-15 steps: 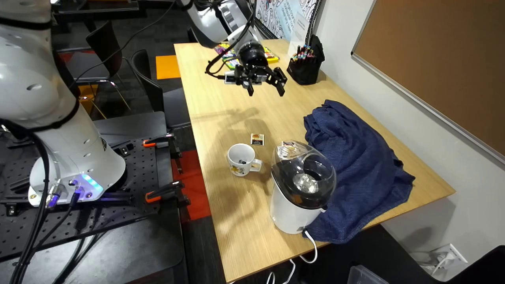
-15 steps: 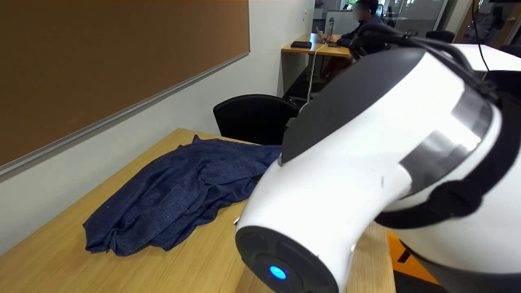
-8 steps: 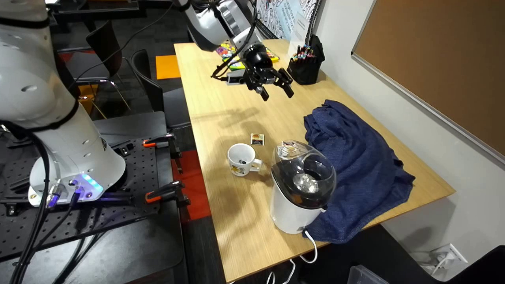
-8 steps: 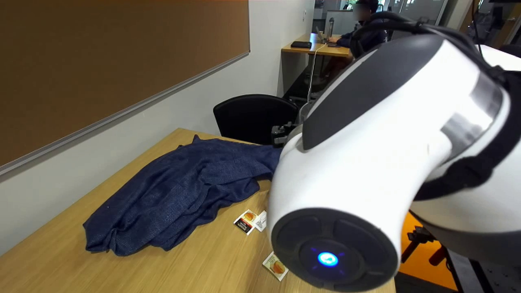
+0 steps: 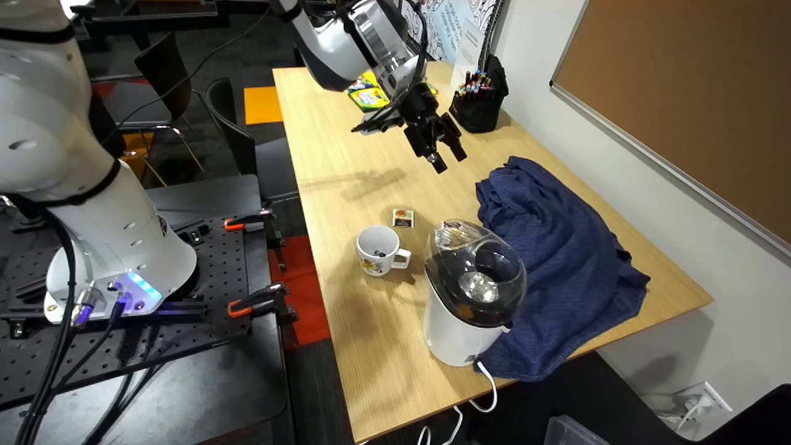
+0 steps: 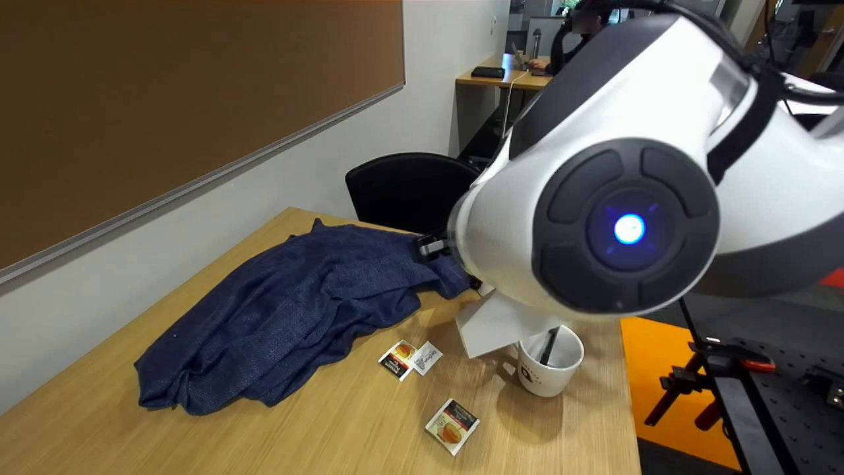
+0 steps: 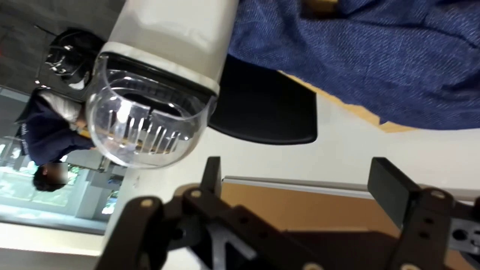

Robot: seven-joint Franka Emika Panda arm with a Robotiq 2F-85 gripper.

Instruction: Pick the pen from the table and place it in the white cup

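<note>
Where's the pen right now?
In an exterior view, the pen leans inside the white cup, right of centre in the lower half of the picture; a sachet lies on the table, lower left of the cup.

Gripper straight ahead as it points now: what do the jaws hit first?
Probably the black chair, seen in the wrist view between the clear-domed machine and the navy cloth. Depth is unclear; the cloth could come first.

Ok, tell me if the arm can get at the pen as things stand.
Probably yes: the gripper is open and nothing covers the cup, though the pen leans inside, so the cup's wall may crowd the grasp.
</note>
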